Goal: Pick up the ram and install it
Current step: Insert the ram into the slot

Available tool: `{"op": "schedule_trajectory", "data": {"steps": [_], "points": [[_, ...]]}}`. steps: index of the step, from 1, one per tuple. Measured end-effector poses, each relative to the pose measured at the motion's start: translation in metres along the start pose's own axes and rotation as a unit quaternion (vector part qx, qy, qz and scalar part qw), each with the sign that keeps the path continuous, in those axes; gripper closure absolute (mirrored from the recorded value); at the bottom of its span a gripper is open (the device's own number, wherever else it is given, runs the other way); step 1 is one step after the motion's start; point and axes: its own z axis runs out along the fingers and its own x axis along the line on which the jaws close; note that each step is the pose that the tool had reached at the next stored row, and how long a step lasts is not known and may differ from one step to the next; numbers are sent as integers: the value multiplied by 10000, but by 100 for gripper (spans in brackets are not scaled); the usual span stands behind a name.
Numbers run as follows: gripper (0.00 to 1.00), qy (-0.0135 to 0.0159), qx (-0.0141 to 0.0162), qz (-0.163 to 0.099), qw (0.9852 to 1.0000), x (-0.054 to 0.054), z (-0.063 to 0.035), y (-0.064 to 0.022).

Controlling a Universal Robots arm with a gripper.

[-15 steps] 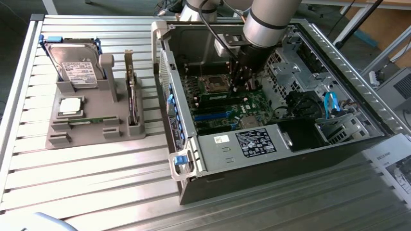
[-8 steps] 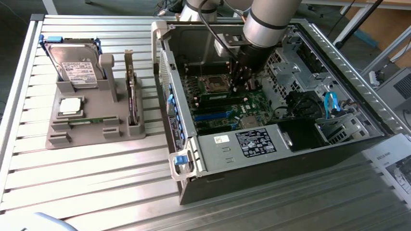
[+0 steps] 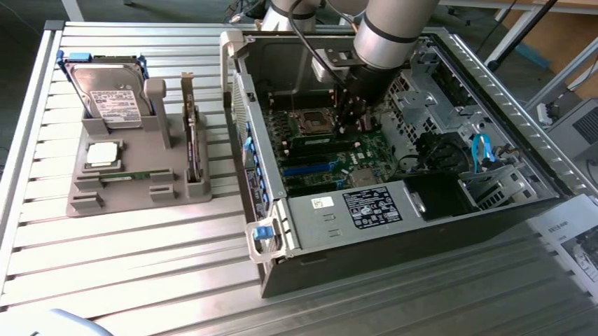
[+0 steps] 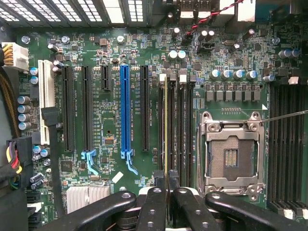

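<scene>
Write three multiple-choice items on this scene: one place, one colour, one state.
1. The gripper is:
A) inside the open computer case
B) out beside the case
C) above a closed lid

2. The long slot standing between the black ones is:
A) red
B) blue
C) yellow

3. The ram is:
A) lying flat
B) clamped edge-on in the gripper
C) snapped in two

Key:
1 A, the arm reaches down over the motherboard.
2 B, it shows blue in the wrist view.
3 B, the fingers close on its thin edge.
</scene>
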Motion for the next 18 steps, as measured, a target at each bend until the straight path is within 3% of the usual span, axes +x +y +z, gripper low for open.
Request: {"op": "schedule_trajectory", "data": {"steps": [9, 18], "points": [[88, 0, 0, 0, 10000, -1, 2, -19], [88, 0, 0, 0, 10000, 2, 76, -19]]}}
